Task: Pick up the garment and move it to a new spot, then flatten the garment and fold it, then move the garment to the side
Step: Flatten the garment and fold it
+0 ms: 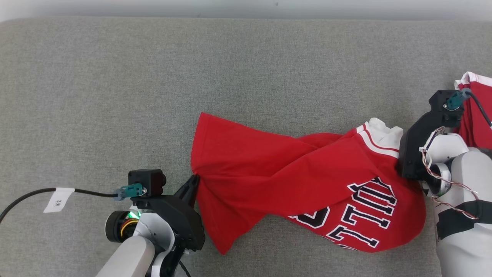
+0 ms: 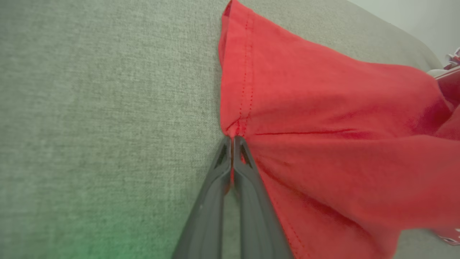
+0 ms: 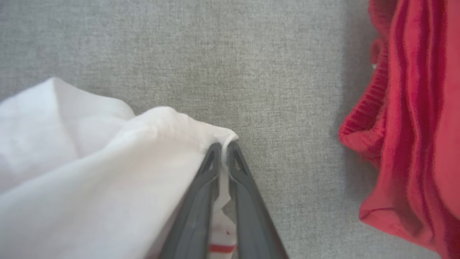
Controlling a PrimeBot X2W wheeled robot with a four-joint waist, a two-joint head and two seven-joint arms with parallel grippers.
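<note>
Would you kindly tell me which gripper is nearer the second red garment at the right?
Right. The right gripper pinches the jersey's white sleeve beside that second red garment, not touching it; the left gripper holds the jersey's hem at the opposite end.

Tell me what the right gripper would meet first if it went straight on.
White cloth of the shirt is pinched in the right gripper; beyond it, probably only the grey cushion, though depth is unclear.

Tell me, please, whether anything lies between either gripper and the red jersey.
Nothing visible does: the left gripper pinches the red hem of the jersey and the right gripper is closed on its white sleeve. Another red garment lies apart.
</note>
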